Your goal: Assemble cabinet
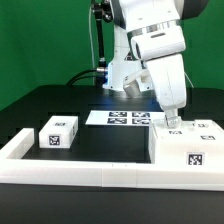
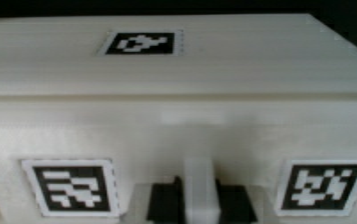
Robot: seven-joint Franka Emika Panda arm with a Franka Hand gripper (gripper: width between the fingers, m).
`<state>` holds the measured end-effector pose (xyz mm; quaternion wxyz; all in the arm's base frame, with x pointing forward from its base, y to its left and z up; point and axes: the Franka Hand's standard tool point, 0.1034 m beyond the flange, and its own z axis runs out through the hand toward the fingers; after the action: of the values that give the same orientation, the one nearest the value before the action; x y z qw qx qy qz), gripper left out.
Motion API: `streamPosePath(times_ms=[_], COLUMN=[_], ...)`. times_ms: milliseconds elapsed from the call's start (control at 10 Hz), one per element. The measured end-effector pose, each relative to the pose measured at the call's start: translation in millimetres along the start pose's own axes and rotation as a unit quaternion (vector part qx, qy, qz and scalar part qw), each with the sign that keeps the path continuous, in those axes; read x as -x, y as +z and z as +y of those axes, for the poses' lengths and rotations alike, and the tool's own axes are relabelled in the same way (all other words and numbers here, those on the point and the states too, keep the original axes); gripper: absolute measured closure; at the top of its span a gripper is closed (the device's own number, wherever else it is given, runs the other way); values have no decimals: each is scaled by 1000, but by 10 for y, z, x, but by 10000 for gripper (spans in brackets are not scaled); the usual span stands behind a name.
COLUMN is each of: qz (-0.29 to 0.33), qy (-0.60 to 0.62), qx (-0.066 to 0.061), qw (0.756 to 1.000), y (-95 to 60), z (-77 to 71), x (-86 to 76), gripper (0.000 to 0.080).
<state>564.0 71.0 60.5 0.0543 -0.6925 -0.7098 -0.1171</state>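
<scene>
One small cabinet block [image 1: 58,132] at the exterior view's left, one large cabinet block [image 1: 185,143] at its right, two in all, one marker board [image 1: 125,118] far, one long white rail [image 1: 90,172] near, one robot arm [image 1: 160,50]

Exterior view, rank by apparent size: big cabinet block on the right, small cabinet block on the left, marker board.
1. big cabinet block: clearly largest.
2/3. small cabinet block and marker board: look alike in area. The board lies flat and farther back, so no firm ranking.

White cabinet block [image 1: 185,143], black-and-white tags [image 2: 143,43], black table [image 1: 100,140], green backdrop [image 1: 40,40]
</scene>
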Motion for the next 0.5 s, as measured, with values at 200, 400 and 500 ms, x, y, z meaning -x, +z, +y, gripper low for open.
streamPosePath(times_ms=[200,400,500], qz=[0,1,2], qy=[0,-8,-8], qx=[0,3,7], qw=[1000,1000,1000], y=[0,-7,-24], z=[1,47,134], x=[0,26,40], gripper=[735,735,735])
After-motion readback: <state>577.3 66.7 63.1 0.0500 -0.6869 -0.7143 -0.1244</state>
